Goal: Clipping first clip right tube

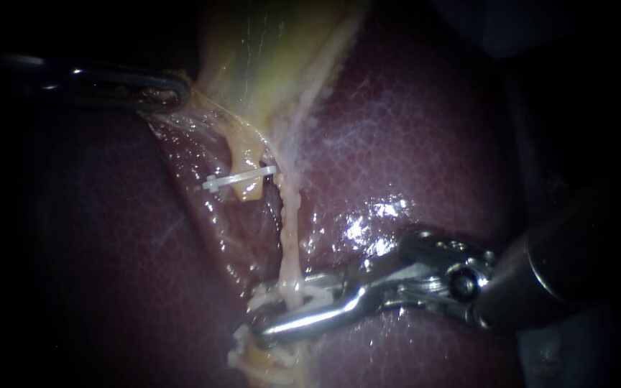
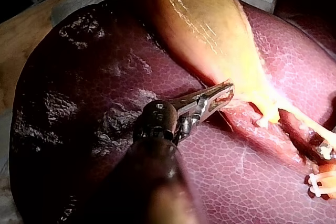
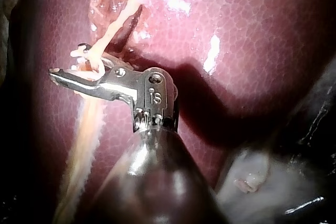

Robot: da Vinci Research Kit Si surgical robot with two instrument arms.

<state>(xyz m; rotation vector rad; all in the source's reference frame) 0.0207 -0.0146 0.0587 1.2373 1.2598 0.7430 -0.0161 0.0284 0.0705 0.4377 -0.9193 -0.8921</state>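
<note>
Jaws of the right instrument (image 1: pixel 261 312) stand narrow, holding a white clip (image 1: pixel 309 294) that straddles the right tube (image 1: pixel 290 230), with the liver (image 1: pixel 411 129) beneath. Well beyond them a second clip (image 1: pixel 238 179) crosses the left tube (image 1: pixel 249 162), and the left instrument (image 1: pixel 172 93) pinches the gallbladder (image 1: pixel 267 50).

Only the left wrist view shows that pinch closely, jaws nearly together on tissue.

The right wrist view shows the tube crossing the right jaws.

Two instruments, two tubes, several clips.

Right instrument (image 1: pixel 287 305) open around thin right tube (image 1: pixel 289 237), white clip (image 1: pixel 242 178) on neighbouring stub (image 1: pixel 242 154), left instrument (image 1: pixel 174 93) holding gallbladder (image 1: pixel 274 57), liver (image 1: pixel 411 129) beneath
</note>
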